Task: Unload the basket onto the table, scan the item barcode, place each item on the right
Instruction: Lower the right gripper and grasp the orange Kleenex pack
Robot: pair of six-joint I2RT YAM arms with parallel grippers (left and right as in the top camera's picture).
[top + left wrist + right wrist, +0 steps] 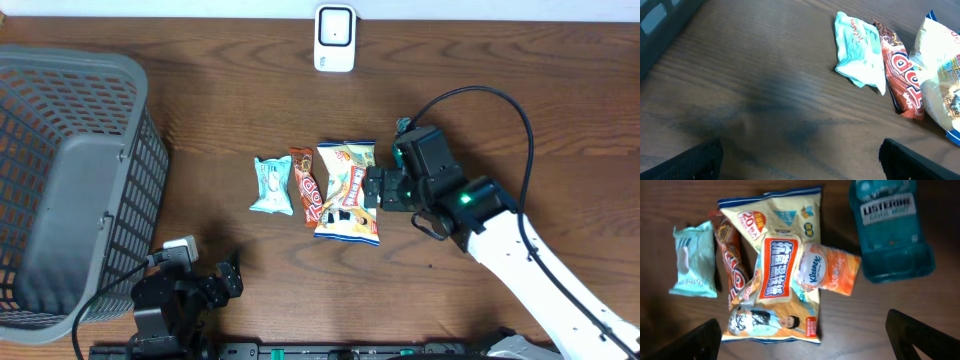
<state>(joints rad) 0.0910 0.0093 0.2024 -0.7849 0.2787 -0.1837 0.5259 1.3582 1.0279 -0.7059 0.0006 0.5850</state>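
Right hand (372, 188) is hovering, fingers spread wide, over the yellow plastic snack bag (775, 270); left hand (231, 277) is idling equally open.

A large snack bag (774, 275) is laid on the tabletop (865, 317), overlapped by a Kleenex pack (827, 272). A red wrapper (732, 265) and teal packet (694, 260) are placed left of it, a blue Listerine bottle (892, 230) upper right. The jaws are spread wide.

Dark wood-grain table (230, 110), pale strip (500, 8) beyond its far edge
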